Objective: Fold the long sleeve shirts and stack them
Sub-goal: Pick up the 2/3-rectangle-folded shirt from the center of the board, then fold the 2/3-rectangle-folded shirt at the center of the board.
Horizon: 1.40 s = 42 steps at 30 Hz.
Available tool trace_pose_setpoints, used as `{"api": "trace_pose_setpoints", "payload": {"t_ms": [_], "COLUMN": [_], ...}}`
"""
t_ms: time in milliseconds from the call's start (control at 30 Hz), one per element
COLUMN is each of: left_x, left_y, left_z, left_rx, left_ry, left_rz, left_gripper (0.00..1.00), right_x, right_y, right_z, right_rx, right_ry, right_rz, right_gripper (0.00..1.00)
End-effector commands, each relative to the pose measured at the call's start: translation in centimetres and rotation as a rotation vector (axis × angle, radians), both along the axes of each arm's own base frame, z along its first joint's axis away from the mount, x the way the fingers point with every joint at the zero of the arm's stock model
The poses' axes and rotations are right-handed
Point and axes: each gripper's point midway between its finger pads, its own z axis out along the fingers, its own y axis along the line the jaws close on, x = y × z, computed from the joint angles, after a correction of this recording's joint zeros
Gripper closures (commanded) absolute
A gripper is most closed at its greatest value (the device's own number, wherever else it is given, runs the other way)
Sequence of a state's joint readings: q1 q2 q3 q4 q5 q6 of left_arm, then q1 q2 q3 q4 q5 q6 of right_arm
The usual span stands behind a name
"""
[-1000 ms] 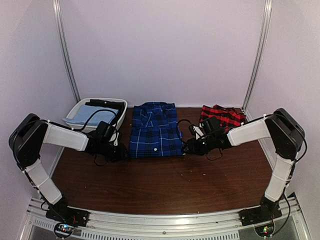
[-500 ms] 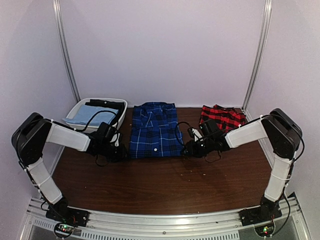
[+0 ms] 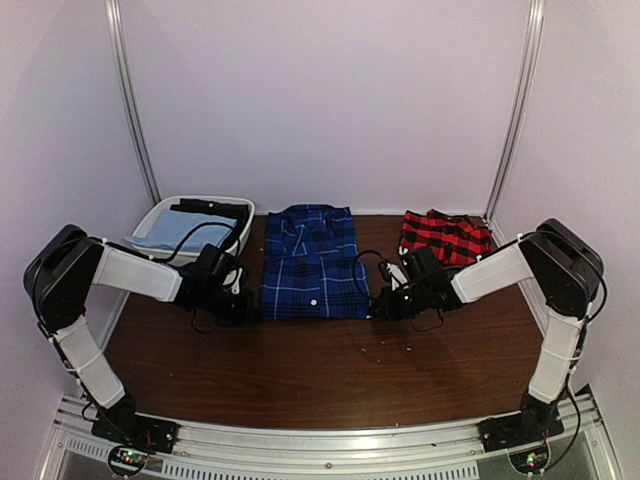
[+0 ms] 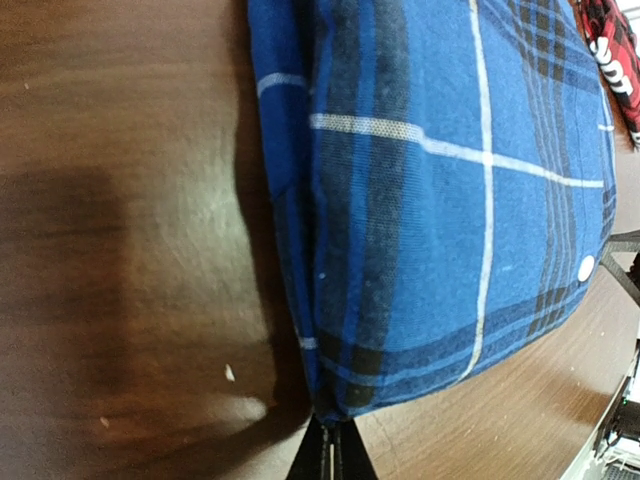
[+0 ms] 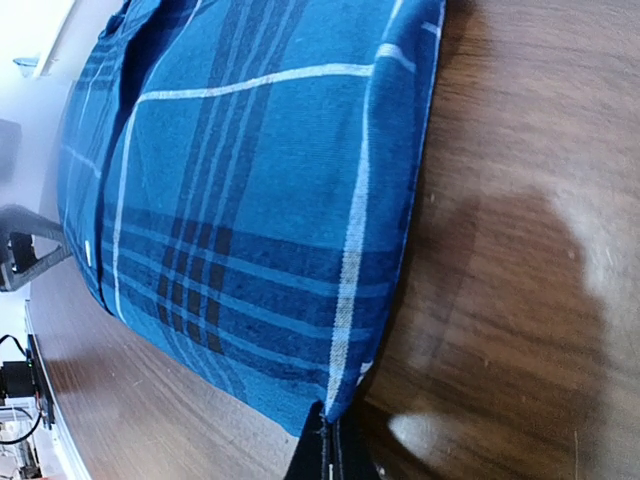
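The dark blue plaid shirt (image 3: pixel 312 262) lies folded, collar to the back, in the middle of the wooden table (image 3: pixel 330 370). My left gripper (image 3: pixel 250 310) is shut on its near left corner; the left wrist view shows the cloth (image 4: pixel 450 200) pinched at the fingertips (image 4: pixel 330 455). My right gripper (image 3: pixel 377 305) is shut on its near right corner; the right wrist view shows the cloth (image 5: pixel 250 200) pinched there too. The red-and-black check shirt (image 3: pixel 447 235) lies bunched at the back right.
A white bin (image 3: pixel 165 216) at the back left holds a light blue cloth (image 3: pixel 170 232) and a black garment (image 3: pixel 212 210). Grey walls and metal posts enclose the table. A metal rail runs along the near edge.
Both grippers have shifted slightly toward the near edge, and the blue shirt's near edge has come with them. The right arm moved a little toward the near edge.
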<state>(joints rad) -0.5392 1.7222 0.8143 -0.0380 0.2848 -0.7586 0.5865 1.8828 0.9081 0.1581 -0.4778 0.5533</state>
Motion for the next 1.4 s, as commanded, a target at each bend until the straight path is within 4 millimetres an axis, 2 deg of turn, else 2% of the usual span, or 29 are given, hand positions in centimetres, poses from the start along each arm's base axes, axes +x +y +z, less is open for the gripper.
{"api": "trace_pose_setpoints", "payload": {"t_ms": [0,133,233,367,500,600,700,833,1000,1100,1167,1267,1333,1367], "left_x": [-0.9,-2.9,-4.8,-8.2,-12.2,-14.4,-15.4,-15.4,-14.0,-11.4,-8.4,-2.6,2.2,4.6], "left_y": [-0.7,-0.6,-0.4,0.1,0.9,1.3,1.3,1.1,0.1,-0.7,-1.5,-1.5,-1.3,-1.2], "left_z": [1.5,1.7,1.9,2.2,2.2,2.4,3.2,4.7,8.4,10.7,13.1,15.3,15.8,15.1], "left_rx": [0.003,0.011,0.019,0.033,0.052,0.04,0.034,0.026,0.038,0.043,0.004,-0.04,-0.036,-0.03], "left_ry": [-0.009,0.011,0.027,0.052,0.084,0.098,0.088,0.064,0.014,-0.009,-0.049,-0.111,-0.156,-0.157], "left_rz": [-0.045,-0.057,-0.065,-0.073,-0.083,-0.087,-0.095,-0.107,-0.133,-0.152,-0.155,-0.148,-0.134,-0.123], "left_gripper": [1.0,1.0,1.0,1.0,1.0,1.0,1.0,1.0,1.0,1.0,1.0,1.0,1.0,1.0], "right_x": [-0.9,-2.2,-4.0,-7.4,-11.4,-14.0,-15.3,-15.5,-13.9,-11.7,-9.1,-3.6,0.9,3.2], "right_y": [-0.6,-0.9,-1.4,-2.4,-2.8,-2.7,-2.6,-2.3,-0.8,0.4,0.8,0.7,0.7,0.7], "right_z": [1.0,1.3,1.5,1.9,2.2,2.6,3.2,5.4,10.1,12.4,13.5,15.5,15.9,15.7], "right_rx": [-0.008,-0.009,-0.012,-0.019,-0.017,-0.01,-0.014,-0.01,0.031,0.057,0.08,0.152,0.168,0.176], "right_ry": [-0.027,-0.023,-0.013,0.002,0.027,0.041,0.036,0.01,-0.066,-0.088,-0.09,-0.113,-0.145,-0.139], "right_rz": [-0.01,-0.004,-0.002,-0.001,0.01,0.027,0.034,0.042,0.05,0.051,0.023,-0.037,-0.08,-0.095], "right_gripper": [1.0,1.0,1.0,1.0,1.0,1.0,1.0,1.0,1.0,1.0,1.0,1.0,1.0,1.0]}}
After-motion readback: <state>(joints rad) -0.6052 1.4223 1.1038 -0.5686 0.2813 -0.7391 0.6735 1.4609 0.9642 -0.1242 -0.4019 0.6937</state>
